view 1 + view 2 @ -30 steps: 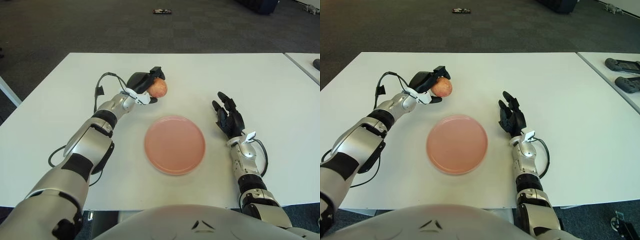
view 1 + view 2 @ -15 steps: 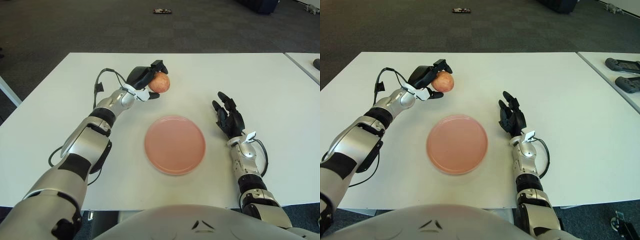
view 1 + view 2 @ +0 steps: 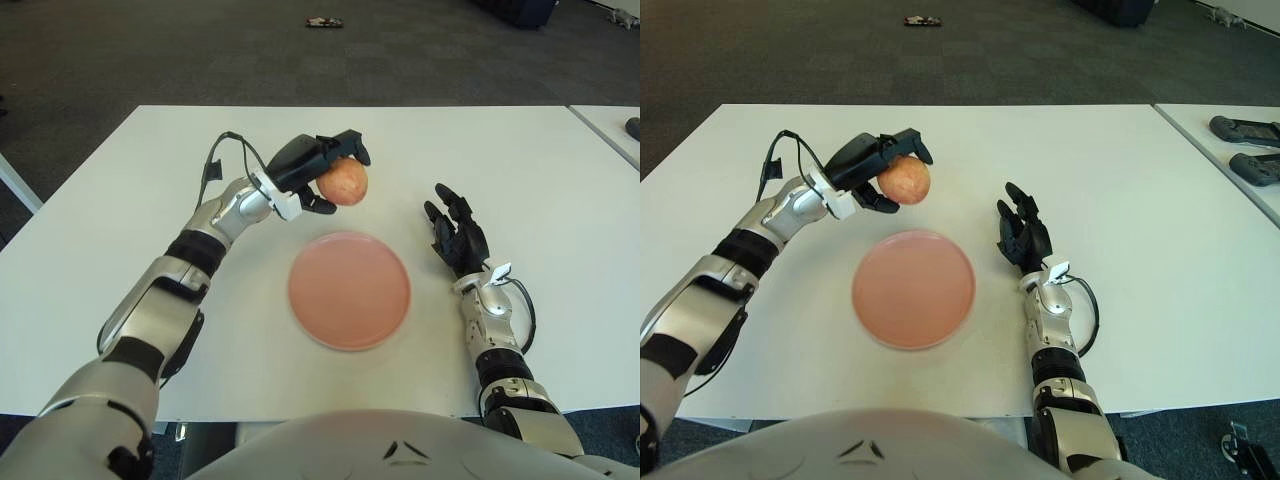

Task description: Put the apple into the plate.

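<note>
I have the apple [image 3: 344, 183] in the left robot hand [image 3: 318, 172], the black fingers [image 3: 350, 146] curled over its top and far side with one more hooked under it, so the grasp looks closed and firm. The fruit is carried clear of the white desk [image 3: 520, 160], and I judge this to be the transport step: picked up, not yet delivered. The pink plate [image 3: 350, 289] sits just below and slightly to the right of that robot hand as I see it, near but not under the apple, which shows past the plate's far rim. What I need next is a short carry toward myself and a little to the right until the apple hangs over the middle of the plate, then a lowering until it touches before I loosen the fingers; let go too high and a round fruit may well roll off the shallow rim. The right robot hand [image 3: 455, 234] shows to the right of the plate with its fingers spread and nothing in them, idle. I can read no brand, label or writing on the apple, the plate or the desk.
</note>
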`<state>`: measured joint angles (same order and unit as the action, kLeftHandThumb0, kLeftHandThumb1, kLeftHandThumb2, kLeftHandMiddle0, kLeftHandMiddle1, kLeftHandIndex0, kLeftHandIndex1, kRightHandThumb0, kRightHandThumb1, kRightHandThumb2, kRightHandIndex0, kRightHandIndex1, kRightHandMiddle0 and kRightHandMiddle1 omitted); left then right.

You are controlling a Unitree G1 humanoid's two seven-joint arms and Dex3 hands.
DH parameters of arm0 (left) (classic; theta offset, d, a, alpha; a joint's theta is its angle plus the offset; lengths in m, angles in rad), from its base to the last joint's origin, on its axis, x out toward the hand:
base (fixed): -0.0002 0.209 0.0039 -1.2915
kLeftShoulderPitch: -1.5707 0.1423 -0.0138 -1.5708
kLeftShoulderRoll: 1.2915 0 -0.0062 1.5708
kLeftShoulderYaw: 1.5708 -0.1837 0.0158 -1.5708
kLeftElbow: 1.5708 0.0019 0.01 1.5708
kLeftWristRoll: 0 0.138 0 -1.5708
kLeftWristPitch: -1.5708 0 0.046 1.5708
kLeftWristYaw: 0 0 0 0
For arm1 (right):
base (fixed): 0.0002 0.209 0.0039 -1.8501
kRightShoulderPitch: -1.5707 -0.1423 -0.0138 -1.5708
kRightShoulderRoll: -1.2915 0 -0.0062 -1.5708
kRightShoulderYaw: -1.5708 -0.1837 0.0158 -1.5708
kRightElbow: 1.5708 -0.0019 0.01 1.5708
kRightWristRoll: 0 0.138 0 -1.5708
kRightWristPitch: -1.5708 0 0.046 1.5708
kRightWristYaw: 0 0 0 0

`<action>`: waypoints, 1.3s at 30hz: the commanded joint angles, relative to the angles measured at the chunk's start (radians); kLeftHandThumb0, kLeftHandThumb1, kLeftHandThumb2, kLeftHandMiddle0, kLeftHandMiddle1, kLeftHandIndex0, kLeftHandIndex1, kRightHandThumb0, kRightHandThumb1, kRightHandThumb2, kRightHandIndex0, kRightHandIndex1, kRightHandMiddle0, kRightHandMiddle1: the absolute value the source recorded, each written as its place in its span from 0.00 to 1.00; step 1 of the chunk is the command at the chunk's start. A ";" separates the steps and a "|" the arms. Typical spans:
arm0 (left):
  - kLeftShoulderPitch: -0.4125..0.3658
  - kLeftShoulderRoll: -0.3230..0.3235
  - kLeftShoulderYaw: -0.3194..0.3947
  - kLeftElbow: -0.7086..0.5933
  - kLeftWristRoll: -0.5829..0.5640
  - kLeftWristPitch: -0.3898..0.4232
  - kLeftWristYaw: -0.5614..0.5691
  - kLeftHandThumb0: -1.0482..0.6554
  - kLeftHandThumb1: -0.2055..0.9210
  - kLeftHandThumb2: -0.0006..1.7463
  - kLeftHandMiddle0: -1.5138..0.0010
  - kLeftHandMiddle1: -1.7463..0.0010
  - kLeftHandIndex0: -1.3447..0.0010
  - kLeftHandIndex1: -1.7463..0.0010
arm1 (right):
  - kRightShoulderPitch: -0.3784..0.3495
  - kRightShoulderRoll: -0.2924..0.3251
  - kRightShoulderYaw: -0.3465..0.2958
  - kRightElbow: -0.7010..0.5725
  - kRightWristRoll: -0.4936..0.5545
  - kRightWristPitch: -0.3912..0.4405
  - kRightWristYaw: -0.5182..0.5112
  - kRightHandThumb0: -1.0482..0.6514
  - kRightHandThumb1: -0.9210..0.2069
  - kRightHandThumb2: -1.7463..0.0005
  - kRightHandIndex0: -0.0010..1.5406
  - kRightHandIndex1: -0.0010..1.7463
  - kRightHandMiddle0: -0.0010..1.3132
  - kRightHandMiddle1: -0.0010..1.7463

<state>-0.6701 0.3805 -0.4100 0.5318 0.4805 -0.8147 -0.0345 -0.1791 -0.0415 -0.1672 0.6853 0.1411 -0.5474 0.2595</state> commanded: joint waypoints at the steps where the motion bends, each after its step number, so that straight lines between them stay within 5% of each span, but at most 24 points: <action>1: 0.037 0.032 0.016 -0.124 -0.039 0.035 -0.084 0.61 0.25 0.90 0.46 0.04 0.58 0.00 | 0.063 0.024 0.006 0.058 0.004 0.024 -0.009 0.27 0.00 0.62 0.16 0.01 0.00 0.26; 14: 0.102 0.033 -0.010 -0.210 -0.085 -0.037 -0.242 0.61 0.27 0.89 0.47 0.05 0.59 0.00 | 0.061 0.025 0.002 0.066 0.008 0.010 -0.003 0.28 0.00 0.62 0.17 0.01 0.00 0.27; 27: 0.100 0.027 -0.033 -0.177 0.003 -0.152 -0.248 0.61 0.30 0.87 0.48 0.05 0.61 0.00 | 0.059 0.026 -0.007 0.075 0.024 0.004 0.013 0.29 0.00 0.61 0.17 0.01 0.00 0.28; 39: 0.104 0.023 -0.029 -0.160 0.066 -0.164 -0.236 0.61 0.30 0.86 0.48 0.05 0.61 0.00 | 0.062 0.027 -0.008 0.071 0.024 0.005 0.014 0.29 0.00 0.61 0.17 0.01 0.00 0.28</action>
<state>-0.5520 0.4003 -0.4418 0.3664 0.5298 -0.9723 -0.2816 -0.1804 -0.0427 -0.1718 0.6940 0.1444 -0.5529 0.2729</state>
